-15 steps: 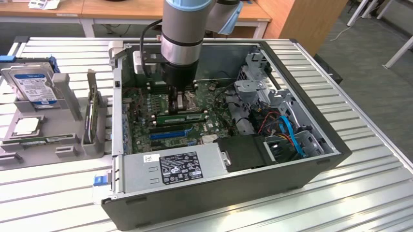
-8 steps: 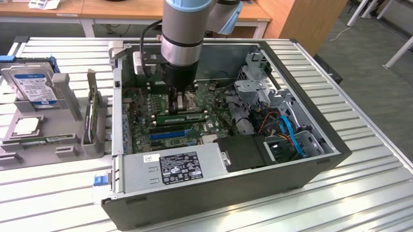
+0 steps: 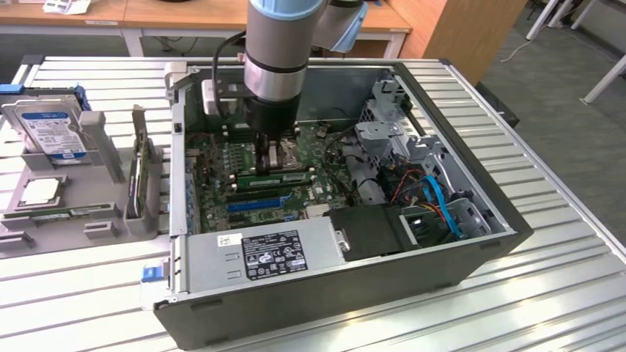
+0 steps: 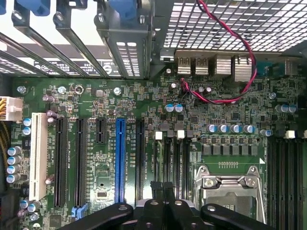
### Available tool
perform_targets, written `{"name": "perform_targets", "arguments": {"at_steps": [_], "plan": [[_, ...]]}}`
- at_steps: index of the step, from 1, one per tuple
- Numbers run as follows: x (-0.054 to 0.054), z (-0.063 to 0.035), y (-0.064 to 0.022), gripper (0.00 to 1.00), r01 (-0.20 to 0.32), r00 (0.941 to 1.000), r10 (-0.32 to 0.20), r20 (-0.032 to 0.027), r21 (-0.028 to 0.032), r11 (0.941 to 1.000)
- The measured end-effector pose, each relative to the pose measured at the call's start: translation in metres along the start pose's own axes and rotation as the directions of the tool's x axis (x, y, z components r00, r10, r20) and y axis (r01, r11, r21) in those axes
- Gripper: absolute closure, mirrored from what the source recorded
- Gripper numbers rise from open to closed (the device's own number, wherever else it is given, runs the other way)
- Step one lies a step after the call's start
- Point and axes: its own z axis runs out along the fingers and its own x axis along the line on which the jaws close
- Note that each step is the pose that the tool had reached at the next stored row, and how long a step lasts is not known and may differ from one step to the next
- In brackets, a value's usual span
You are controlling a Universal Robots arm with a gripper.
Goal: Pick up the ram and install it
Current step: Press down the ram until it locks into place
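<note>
With its fingers pressed together on nothing, the gripper [image 4: 162, 191] hangs inside the case [image 3: 470, 249], just above the motherboard [image 4: 96, 100]. A ram [image 3: 277, 178] sits in a slot right beside it, near the CPU socket [image 4: 229, 189].

An open computer case [image 3: 445, 253] lay on a slatted metal table [image 3: 547, 293]. Inside it sat a green motherboard [image 4: 96, 143] with a blue expansion slot [image 4: 120, 160], a white slot [image 4: 38, 155] and a silver processor socket [image 4: 230, 184]. A red wire [image 4: 240, 57] looped past the rear ports. A labelled power supply [image 3: 264, 253] sat at the case's 6 o'clock edge, with blue cables [image 3: 445, 209] at 4 o'clock. At the table's 9 o'clock side, a grey rack [image 3: 59, 213] held a hard drive [image 3: 44, 128].
</note>
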Motion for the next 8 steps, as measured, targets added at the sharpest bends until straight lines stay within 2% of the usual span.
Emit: {"name": "perform_targets", "arguments": {"at_steps": [8], "plan": [[0.0002, 0.0038, -0.0001, 0.90, 0.000, 1.0000, 0.000, -0.0003, -0.0002, 1.0000]]}}
